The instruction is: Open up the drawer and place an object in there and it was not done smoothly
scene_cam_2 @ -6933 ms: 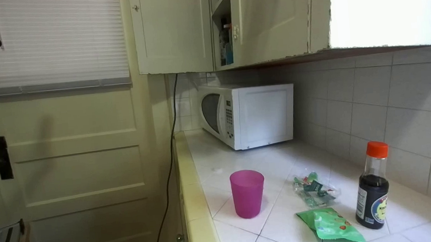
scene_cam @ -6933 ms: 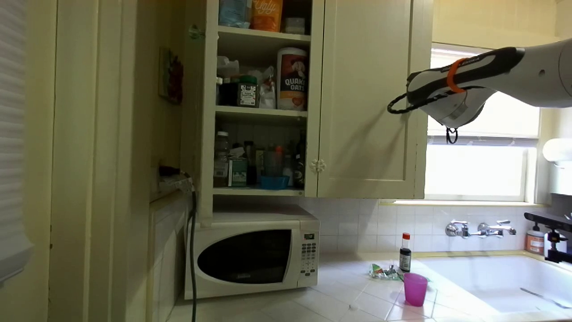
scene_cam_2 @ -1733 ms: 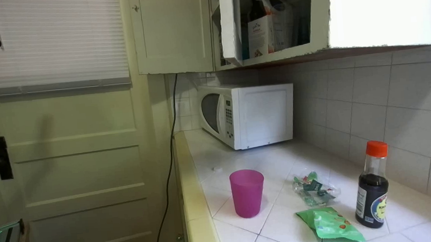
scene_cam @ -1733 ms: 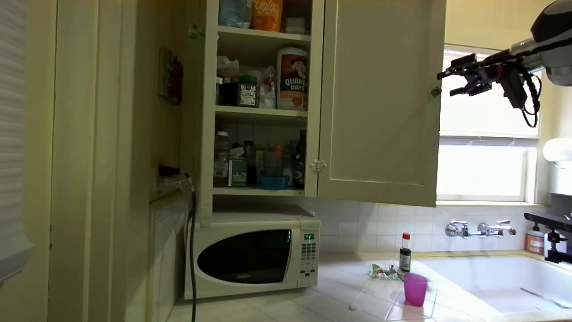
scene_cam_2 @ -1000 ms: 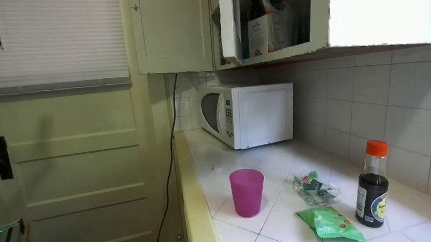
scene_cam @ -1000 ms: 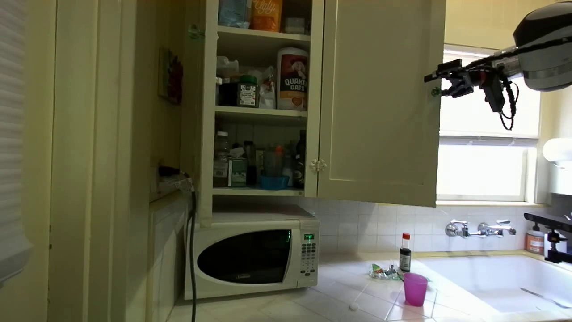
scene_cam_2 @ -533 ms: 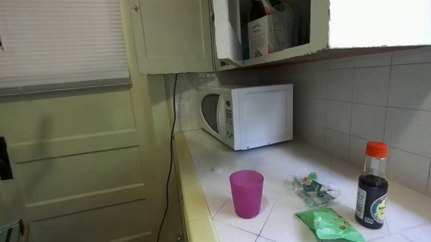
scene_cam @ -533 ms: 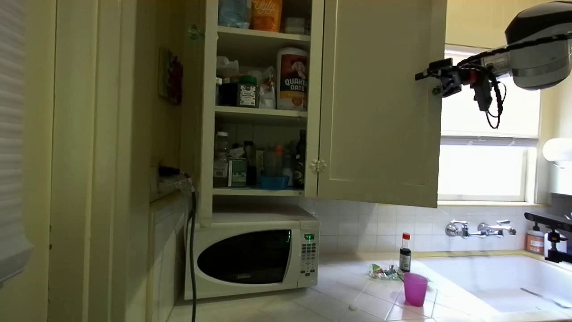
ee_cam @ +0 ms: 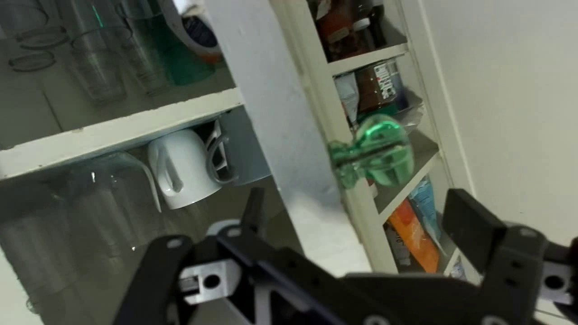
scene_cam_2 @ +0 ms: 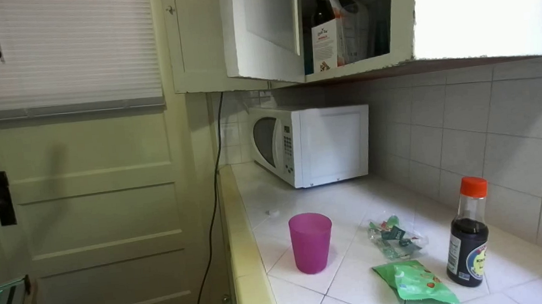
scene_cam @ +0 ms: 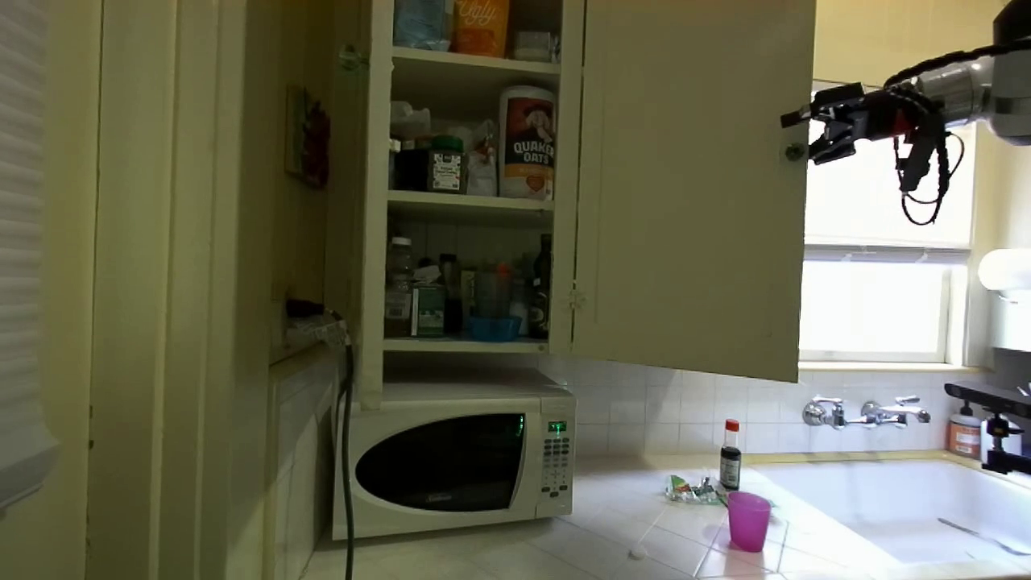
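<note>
Gaping cream-painted cabinet (scene_cam_2: 403, 20); tapered magenta plastic cup (scene_cam_2: 311, 245).

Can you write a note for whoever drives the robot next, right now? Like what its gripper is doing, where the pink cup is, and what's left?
Gripper: open, gripping nothing, near the edge of the door and its knob; can't tell if it touches either.
Cup: upright on the counter.
Cabinet with the glasses: door partly open.
Done: cabinet opened partway; cup not yet picked up.
Left: probably swing the door wider, then fetch the cup and set it inside.
</note>
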Available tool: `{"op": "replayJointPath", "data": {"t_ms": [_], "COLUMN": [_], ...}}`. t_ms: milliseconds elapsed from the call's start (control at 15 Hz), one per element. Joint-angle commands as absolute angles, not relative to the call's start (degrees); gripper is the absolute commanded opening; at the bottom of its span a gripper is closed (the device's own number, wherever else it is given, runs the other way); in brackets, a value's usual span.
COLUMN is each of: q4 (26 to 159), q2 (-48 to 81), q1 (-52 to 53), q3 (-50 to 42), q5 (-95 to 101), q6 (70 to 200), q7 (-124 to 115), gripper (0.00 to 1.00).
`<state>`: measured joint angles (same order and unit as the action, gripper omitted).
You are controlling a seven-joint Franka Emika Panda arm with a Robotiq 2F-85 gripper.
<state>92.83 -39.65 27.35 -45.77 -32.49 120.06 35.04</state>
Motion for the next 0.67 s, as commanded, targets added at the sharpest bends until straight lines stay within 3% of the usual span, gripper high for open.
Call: {"op": "replayJointPath", "data": {"t_ms": [0, 600], "q4": [94.2, 94.2], "q2": [-44.1, -39.9], "q1": [26.0, 26.2], "q3": [-45.4, -41.0], "q5": [-34.9, -53.9], "q6": [111.6, 105.5], "q7": [36.1, 30.5], "gripper": [1.0, 1.0]}}
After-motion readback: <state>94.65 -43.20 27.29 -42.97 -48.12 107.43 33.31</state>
